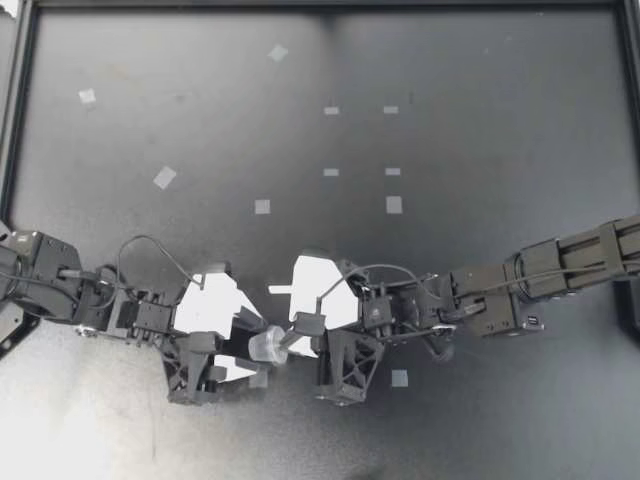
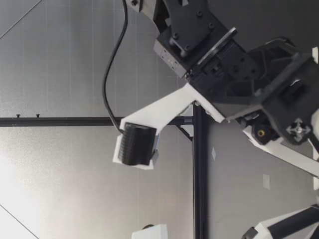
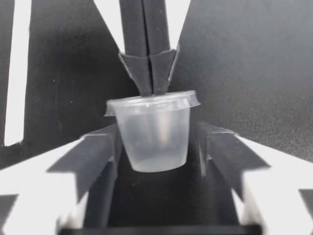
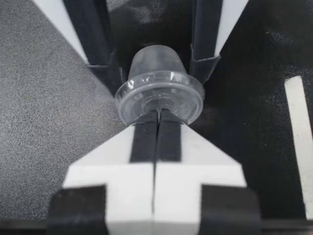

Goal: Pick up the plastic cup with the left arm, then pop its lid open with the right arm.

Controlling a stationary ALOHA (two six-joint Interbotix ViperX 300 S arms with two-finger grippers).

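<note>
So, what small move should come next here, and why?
Probably my left gripper should close on the cup, then my right gripper should open, letting go of the lid. Its fingers look shut on the lid's rim, while my left gripper is open around the cup, so the cup isn't braced yet.

Small translucent plastic cup [image 1: 268,347], seemingly empty, held tipped on its side by my right claw, between the open fingers of my left, its clear lid [image 4: 160,98] facing my right claw [image 1: 291,340].
</note>
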